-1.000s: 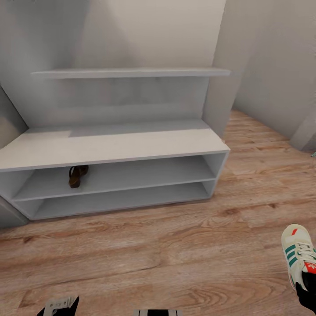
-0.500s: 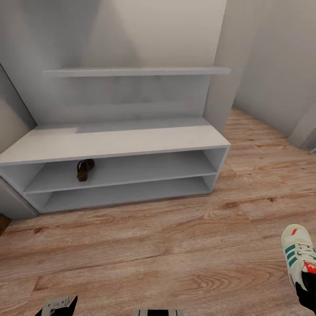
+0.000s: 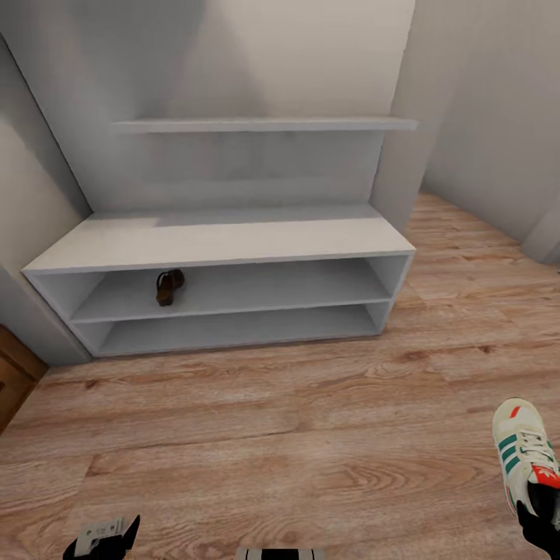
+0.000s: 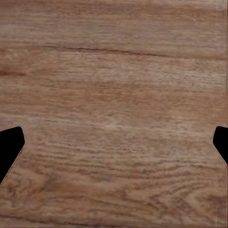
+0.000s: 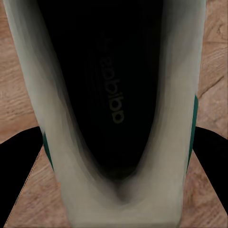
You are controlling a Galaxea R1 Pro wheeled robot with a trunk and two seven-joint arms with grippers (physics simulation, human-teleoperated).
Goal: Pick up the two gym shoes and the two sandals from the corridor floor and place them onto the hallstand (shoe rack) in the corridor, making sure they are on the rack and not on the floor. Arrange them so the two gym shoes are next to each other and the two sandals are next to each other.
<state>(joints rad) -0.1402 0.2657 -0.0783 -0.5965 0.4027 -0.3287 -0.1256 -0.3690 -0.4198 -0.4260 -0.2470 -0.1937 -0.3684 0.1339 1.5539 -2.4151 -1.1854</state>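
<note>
The pale grey hallstand (image 3: 233,241) stands against the wall ahead, with a bench top and two low open shelves. One brown sandal (image 3: 169,286) lies on the upper of those low shelves, towards its left end. At the lower right of the head view, a cream gym shoe (image 3: 525,457) with green stripes hangs above the corridor floor (image 3: 295,435), held at its heel by my right gripper (image 3: 544,515). The right wrist view looks into the gym shoe's (image 5: 114,95) dark inside, with a black finger on each side of it. My left gripper (image 4: 114,147) is open over bare planks, fingers wide apart.
A brown wooden edge (image 3: 12,373) shows at the far left beside the hallstand. Grey walls enclose the hallstand's alcove, and the plank floor runs on past its right end (image 3: 482,257). A long shelf (image 3: 264,124) hangs above the bench top.
The camera has moved: the hallstand has shifted right and slightly farther in the picture, baring its left end. The gym shoe stays in my right gripper.
</note>
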